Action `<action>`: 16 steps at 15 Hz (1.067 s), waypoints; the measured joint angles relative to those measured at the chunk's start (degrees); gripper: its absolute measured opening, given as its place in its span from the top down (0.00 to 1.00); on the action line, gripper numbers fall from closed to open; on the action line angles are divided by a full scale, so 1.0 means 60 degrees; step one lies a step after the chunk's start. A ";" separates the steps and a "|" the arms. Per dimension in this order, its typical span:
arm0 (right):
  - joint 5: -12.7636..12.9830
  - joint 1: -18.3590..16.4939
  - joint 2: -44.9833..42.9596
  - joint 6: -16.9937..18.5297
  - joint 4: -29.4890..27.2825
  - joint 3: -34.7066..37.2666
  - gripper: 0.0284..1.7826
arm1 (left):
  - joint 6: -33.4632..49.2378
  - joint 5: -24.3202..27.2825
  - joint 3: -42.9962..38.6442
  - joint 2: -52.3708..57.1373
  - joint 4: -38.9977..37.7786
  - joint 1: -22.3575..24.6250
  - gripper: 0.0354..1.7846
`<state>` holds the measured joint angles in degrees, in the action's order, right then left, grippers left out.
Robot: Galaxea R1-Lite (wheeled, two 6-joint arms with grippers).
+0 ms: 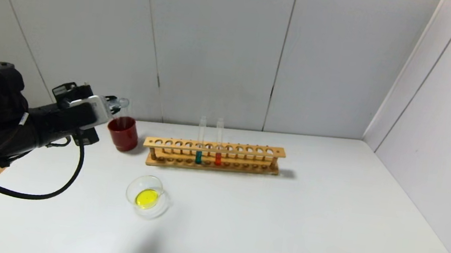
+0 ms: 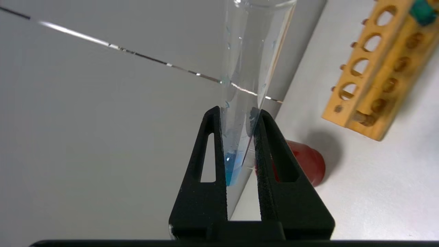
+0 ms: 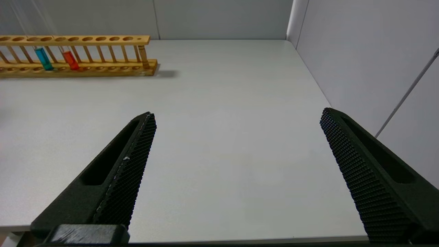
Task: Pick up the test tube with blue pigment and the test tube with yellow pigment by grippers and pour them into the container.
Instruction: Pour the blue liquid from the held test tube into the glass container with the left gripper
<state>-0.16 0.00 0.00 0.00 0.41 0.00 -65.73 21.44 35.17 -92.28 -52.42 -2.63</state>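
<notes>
The left gripper [image 2: 236, 110] is pinching a nearly empty test tube [image 2: 253, 51] – a blue trace in its round end – over the red cup [image 1: 123, 133], probably to discard it. The container [image 1: 129, 192] is holding yellow liquid; the test tube with blue pigment [image 1: 198, 156] is standing in the wooden rack [image 1: 248, 149]. The right gripper [image 3: 236, 115] is idling, spread wide.

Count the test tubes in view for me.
3. The held tube is in the left gripper by the red cup; the blue-teal tube and orange-red tube stand adjacent in the wooden rack.

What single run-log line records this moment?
left gripper: shut on glass tube near red cup | right gripper: open, idle | dish: yellow liquid
</notes>
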 joint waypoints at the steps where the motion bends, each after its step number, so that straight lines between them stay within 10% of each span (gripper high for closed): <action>1: 0.0000 0.0000 0.0000 0.0000 0.0000 0.0000 0.02 | -0.0130 0.0049 -0.0142 -0.0004 -0.0167 0.0004 0.85; 16: 0.0004 0.0000 0.0000 0.0000 0.0000 0.0000 0.02 | -0.1646 0.0490 -0.1254 -0.0488 -0.1747 0.0278 0.85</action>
<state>-0.13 0.00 0.00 0.00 0.41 0.00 -75.61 24.38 27.65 -95.21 -62.90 -0.96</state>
